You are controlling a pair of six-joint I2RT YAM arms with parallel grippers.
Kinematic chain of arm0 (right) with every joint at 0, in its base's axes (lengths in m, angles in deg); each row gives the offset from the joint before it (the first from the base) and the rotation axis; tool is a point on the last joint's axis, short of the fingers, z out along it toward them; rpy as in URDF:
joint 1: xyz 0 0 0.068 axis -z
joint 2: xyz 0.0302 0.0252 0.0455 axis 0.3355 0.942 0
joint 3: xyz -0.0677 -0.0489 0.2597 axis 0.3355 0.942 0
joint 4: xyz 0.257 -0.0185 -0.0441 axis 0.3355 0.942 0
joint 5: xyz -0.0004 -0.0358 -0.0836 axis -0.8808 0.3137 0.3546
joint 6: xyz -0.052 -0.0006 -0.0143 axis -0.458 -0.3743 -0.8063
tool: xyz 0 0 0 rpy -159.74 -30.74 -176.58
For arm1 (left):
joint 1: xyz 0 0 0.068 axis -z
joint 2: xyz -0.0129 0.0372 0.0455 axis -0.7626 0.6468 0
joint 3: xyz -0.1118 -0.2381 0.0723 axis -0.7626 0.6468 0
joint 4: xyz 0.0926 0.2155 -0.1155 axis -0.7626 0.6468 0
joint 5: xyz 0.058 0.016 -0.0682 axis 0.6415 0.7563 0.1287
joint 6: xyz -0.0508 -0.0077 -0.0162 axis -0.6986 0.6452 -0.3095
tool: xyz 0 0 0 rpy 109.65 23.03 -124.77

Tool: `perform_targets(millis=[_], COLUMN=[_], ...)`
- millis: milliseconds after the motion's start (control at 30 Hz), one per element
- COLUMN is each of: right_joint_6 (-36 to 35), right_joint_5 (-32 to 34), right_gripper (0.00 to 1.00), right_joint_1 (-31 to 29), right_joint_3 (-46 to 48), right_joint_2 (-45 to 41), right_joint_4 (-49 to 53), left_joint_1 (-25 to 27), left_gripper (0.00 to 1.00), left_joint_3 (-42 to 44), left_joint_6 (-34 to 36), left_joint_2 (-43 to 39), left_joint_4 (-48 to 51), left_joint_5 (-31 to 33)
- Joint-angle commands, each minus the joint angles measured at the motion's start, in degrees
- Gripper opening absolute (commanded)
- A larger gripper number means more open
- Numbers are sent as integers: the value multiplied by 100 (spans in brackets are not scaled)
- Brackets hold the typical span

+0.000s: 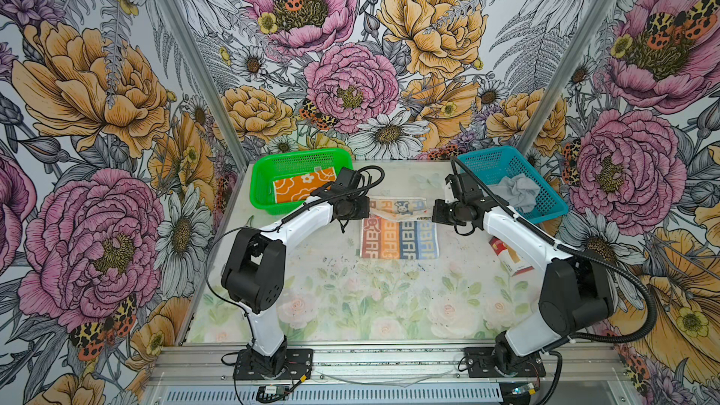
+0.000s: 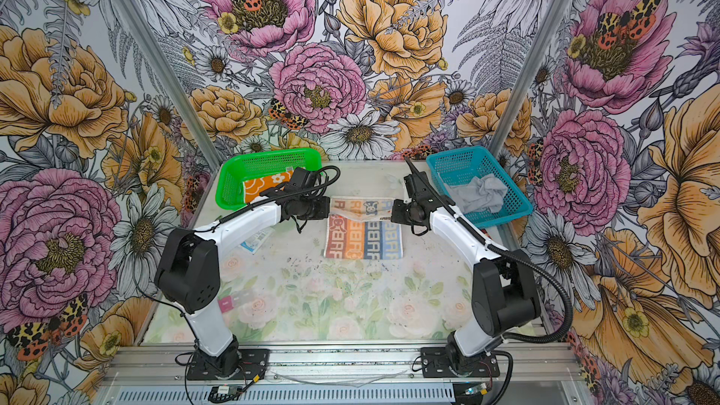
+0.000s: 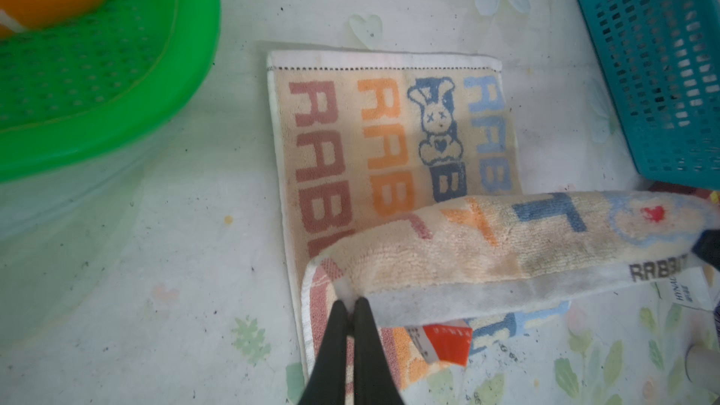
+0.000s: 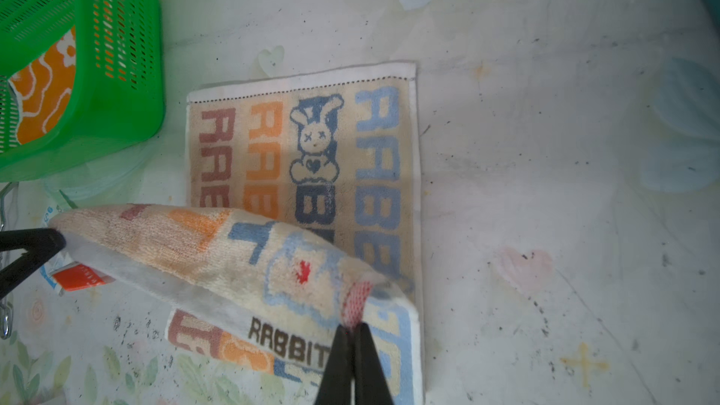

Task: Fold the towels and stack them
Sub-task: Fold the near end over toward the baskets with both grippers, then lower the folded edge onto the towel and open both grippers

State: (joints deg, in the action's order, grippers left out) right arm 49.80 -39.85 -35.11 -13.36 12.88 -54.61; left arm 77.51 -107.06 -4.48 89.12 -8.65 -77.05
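Observation:
The lettered towel [image 1: 399, 239] [image 2: 364, 241] lies mid-table, and one of its edges is lifted and curls over the flat part. My left gripper [image 1: 366, 208] [image 3: 352, 301] is shut on one corner of that edge. My right gripper [image 1: 434, 212] [image 4: 353, 327] is shut on the other corner, by a small red loop. The flat part of the lettered towel [image 3: 389, 130] [image 4: 311, 142] shows its pale side with a rabbit. The orange flowered towel [image 1: 300, 187] lies folded in the green basket [image 1: 296, 151]. The grey towel [image 1: 514, 188] sits crumpled in the blue basket [image 1: 549, 215].
A red-white carton [image 1: 508, 257] [image 3: 444, 340] lies under my right arm near the table's right edge. Under my left arm lies a small white-blue sachet [image 2: 255, 241]. The two baskets stand at the back corners, close to both wrists.

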Motion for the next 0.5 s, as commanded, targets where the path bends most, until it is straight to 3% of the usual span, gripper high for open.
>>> perform_targets(millis=[0,200,467], right_joint_6=[-224,-342,-442], right_joint_5=[-486,-794,-853], right_gripper=[0,0,0], right_joint_1=[170,365,392], right_joint_3=[-276,-784,-1120], right_joint_2=[503,1445,1822], right_joint_4=[-380,-438,-433], left_joint_1=[-124,-214,-250], left_gripper=[0,0,0], left_joint_3=[-369,-840,-961], left_joint_6=[244,289,374], left_joint_2=[494,1193,1320], left_joint_4=[47,86,133], left_joint_5=[11,-78,31])
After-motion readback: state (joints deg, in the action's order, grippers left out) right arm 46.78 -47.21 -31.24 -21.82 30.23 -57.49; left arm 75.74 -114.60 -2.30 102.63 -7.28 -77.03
